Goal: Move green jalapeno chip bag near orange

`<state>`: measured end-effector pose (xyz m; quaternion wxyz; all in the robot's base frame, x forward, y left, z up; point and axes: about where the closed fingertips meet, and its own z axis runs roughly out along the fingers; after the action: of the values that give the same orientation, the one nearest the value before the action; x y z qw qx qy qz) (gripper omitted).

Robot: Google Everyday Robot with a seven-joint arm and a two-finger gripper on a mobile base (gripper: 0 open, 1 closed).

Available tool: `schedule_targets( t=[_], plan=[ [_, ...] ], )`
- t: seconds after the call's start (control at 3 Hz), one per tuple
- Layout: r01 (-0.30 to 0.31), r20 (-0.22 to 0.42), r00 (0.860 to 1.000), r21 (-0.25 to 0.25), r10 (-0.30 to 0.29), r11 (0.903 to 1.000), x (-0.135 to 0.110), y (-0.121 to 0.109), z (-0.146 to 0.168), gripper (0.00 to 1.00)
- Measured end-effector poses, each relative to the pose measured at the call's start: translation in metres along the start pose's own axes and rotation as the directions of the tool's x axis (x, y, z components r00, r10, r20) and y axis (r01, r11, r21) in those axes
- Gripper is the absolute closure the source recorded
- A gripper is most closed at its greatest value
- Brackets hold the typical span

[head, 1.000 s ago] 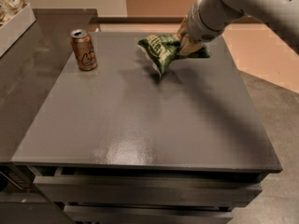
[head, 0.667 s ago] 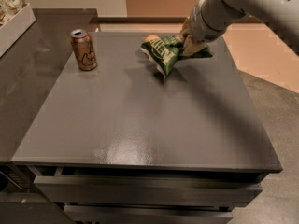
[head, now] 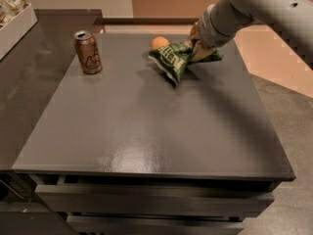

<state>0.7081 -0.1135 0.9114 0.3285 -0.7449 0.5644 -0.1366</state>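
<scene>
- One end effector (head: 197, 47) reaches in from 2 o'clock on a pale grey arm (head: 254, 9). It is opening at the right end of the chip bag.
- One chip bag (head: 172, 60), dark green with white lettering, is at about 1 o'clock from the middle of the counter (head: 146, 131). It is tilted below the gripper with its lower corner pointing down at the surface. I cannot tell whether that corner touches.
- One orange (head: 159, 43), small and round, lies just beside the bag at the bag's 11 o'clock. The bag's upper edge hides part of it.
- One soda can (head: 88, 52), brown and upright, stands at 11 o'clock on the counter, well apart from the bag and the orange.
- One counter, dark grey and glossy, carries these three things. Two drawer fronts (head: 151, 202) show under its front edge.
- One white tray (head: 17, 26) sits off at 10 o'clock on the neighbouring surface, cut off by the frame edge.
</scene>
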Motion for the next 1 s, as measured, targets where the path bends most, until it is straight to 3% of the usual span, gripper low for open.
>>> schedule_targets(
  t=[0.67, 1.0],
  plan=[
    [0.028, 0.014, 1.000, -0.005, -0.028, 0.9996, -0.0015, 0.0018, 0.0141, 0.12],
    [0.029, 0.015, 0.999, -0.007, -0.029, 0.9996, -0.0023, 0.0025, 0.0158, 0.00]
  ],
)
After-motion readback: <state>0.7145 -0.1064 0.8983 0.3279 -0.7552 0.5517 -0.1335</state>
